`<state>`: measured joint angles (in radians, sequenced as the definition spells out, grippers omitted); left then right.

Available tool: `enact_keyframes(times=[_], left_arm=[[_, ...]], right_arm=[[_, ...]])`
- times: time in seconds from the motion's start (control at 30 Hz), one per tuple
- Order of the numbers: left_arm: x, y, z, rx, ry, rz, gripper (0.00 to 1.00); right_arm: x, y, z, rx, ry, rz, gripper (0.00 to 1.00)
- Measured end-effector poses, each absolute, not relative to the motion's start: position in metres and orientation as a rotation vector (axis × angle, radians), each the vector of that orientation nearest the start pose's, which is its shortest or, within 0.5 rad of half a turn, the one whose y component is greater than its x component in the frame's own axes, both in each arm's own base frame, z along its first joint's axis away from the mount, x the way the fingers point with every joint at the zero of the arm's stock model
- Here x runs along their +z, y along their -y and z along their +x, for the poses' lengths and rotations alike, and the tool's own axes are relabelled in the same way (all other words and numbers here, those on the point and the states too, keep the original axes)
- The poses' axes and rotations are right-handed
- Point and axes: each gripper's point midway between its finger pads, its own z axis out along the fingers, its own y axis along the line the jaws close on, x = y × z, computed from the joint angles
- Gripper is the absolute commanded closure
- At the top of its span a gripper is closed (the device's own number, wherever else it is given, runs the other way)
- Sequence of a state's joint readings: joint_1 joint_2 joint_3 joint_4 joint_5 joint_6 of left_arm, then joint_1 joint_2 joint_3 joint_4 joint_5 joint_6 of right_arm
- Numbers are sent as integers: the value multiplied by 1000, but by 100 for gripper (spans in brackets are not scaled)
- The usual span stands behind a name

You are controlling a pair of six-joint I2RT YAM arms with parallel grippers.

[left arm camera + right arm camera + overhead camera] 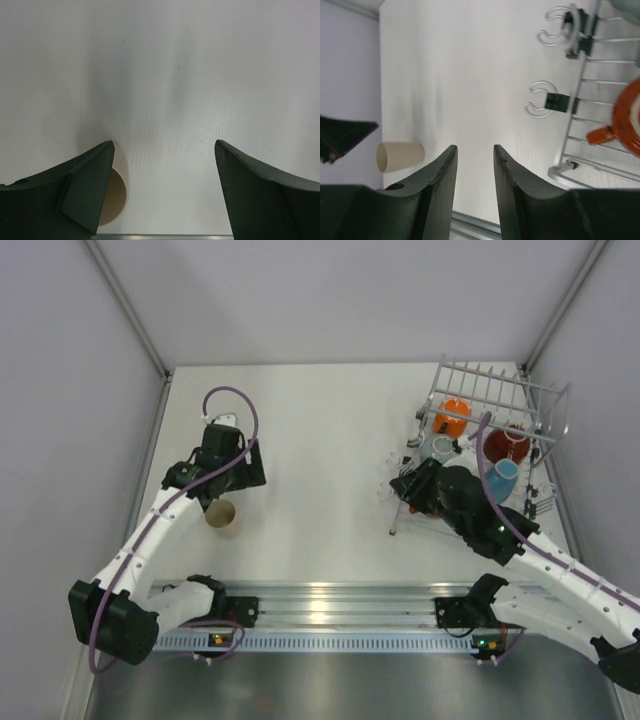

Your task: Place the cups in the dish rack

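1. While the left arm hangs over the near-left of the bench (330,430), its left fingers (85,190) are spread wide and released, with nothing between them but bare surface.
2. And there's the cream cup (223,517), standing upright on the bench, just on the near side of that hand!
3. From the left wrist, only a sliver of it (114,200) peeks out from behind one finger, low at the edge of the gap and not squarely between the pair. I can't tell if they touch.
4. Over on the right, the right fingers (435,190) are drawn close with a narrow slot between them, and they grasp nothing.
5. They sit just beside the left edge of the dish rack (545,405), over bare bench, well apart from the cream cup across the way.
6. In the rack: the bright orange cup (452,417), the grey cup (443,447), the dark red cup (505,446) and the light blue cup (502,478).
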<state>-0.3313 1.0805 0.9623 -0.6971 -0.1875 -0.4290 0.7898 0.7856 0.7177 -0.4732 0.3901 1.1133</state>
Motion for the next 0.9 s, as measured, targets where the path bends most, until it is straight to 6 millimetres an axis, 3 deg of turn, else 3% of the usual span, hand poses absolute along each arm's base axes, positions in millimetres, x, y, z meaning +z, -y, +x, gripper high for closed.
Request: enact_keyframes(times=[0.17,0.27,0.37,0.6,0.9], left_arm=[[170,71,274,-59,-2418,-162,17],[176,66,275,-17,-2431,-140,18],[169,63,271,13,-2469,-133,18],[146,60,259,63,-2573,-137,21],[139,59,259,76,-2589,-222,29]], right_arm=[[233,-211,223,815,-2036,164,64],[259,-223,224,835,-1978,6,62],[273,-230,225,845,-1938,-87,62],[271,-242,221,890,-1931,-171,62],[261,-240,218,889,-1941,-178,62]])
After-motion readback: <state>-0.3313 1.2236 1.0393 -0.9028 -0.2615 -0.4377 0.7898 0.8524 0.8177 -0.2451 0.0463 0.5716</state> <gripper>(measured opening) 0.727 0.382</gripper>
